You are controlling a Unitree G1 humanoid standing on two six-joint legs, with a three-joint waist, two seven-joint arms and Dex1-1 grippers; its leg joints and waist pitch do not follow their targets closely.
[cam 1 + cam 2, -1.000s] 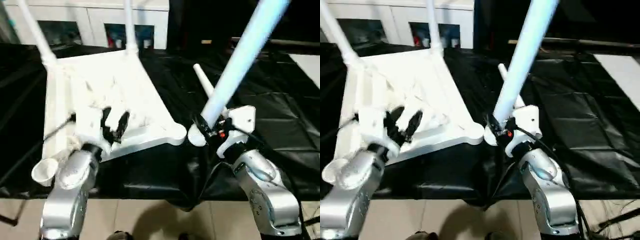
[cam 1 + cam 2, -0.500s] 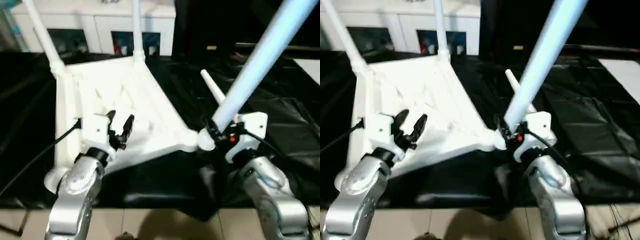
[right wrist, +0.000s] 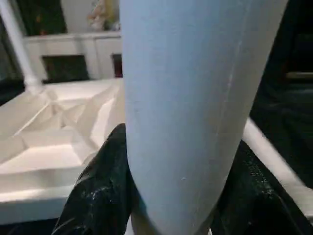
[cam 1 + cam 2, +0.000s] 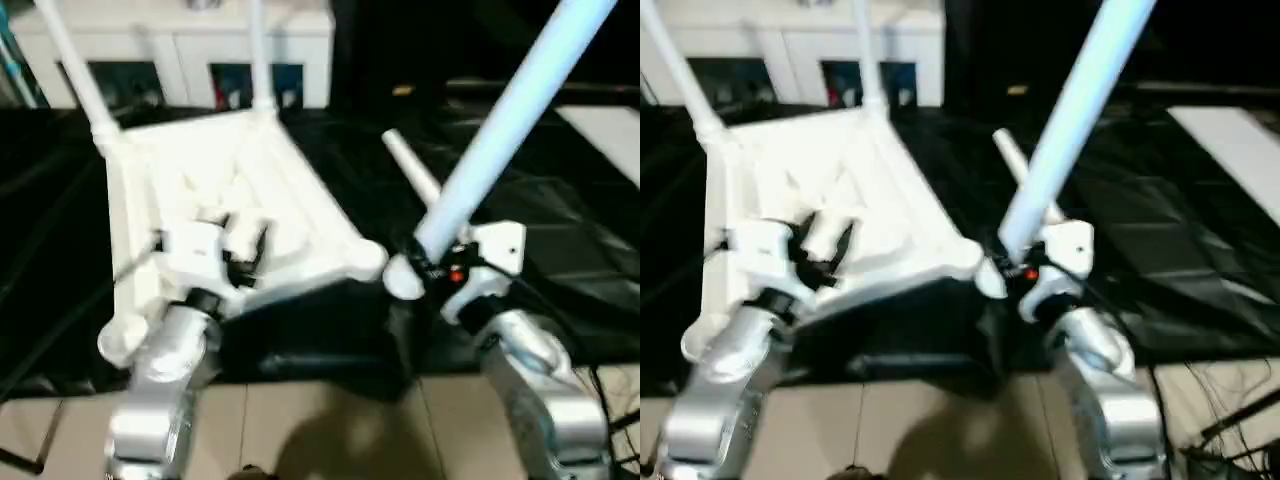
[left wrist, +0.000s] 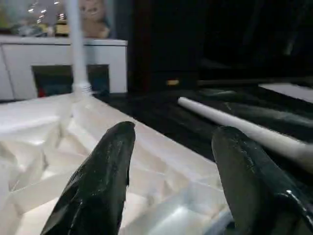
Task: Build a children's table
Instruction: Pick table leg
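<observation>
Nearest the camera, the right gripper [image 4: 432,262] is clamped round the lower end of a leg [image 4: 510,118], its black fingers [image 3: 95,191] pressed on either side of the tube, which is held tilted so that its long end rises up and away while its flared foot hangs just beside the near right corner socket [image 4: 362,259] of the tabletop [image 4: 225,185] — a posture that is judged to ready the foot for seating in that socket. Whether the foot touches the socket cannot be told. The left gripper [image 4: 240,240] is held over the ribbed underside near the tabletop's front edge with its fingers [image 5: 100,181] spread apart and nothing between them; it is judged to be placed there to steady the tabletop against the push of insertion. The tabletop itself is laid upside down on the table covered in black cloth [image 4: 560,170], so that its sockets face upward. Beyond the held leg, a fourth leg [image 4: 410,172] is left lying on the cloth beside the tabletop, within reach for later. At the far edge, two legs — the far left leg [image 4: 75,70] and the far right leg [image 4: 258,55] — are already stood upright in their corner sockets, so the task is judged to be about half done.
</observation>
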